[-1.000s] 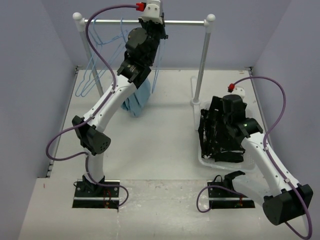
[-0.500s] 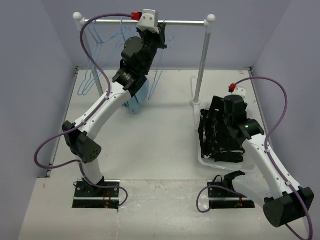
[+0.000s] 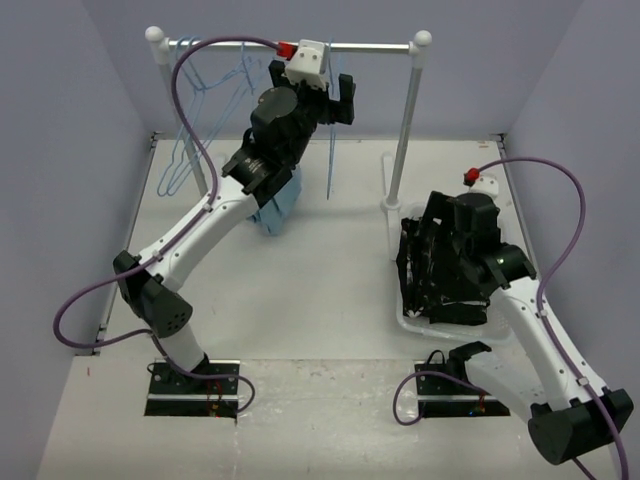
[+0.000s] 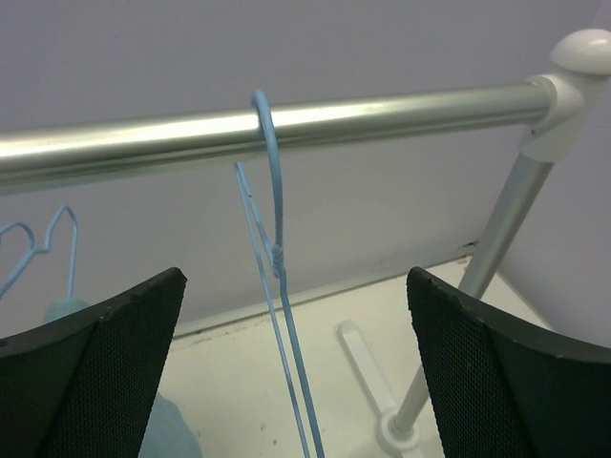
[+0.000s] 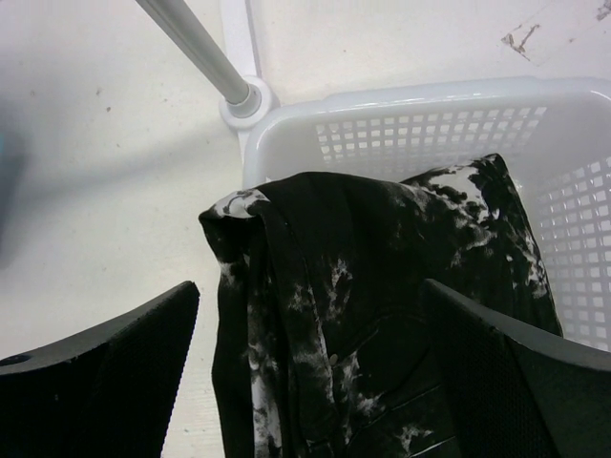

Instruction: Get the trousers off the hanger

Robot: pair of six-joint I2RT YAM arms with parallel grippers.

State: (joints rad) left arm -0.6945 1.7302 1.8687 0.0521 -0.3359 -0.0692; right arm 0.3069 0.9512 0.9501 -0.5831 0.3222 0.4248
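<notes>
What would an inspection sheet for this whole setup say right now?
Surface: white table top, a few scuff marks.
Job's things: black trousers with white speckled patches lie in a white perforated plastic basket, partly over its rim; thin light-blue wire hanger hangs bare on the silver metal rail.
Clutter: more light-blue wire hangers on the rail; a light-blue cloth below.
Tools: left tool open, one finger either side of the hanger; right tool open over the trousers.
Cables: purple cables loop from both arms.
Surroundings: lilac walls.
</notes>
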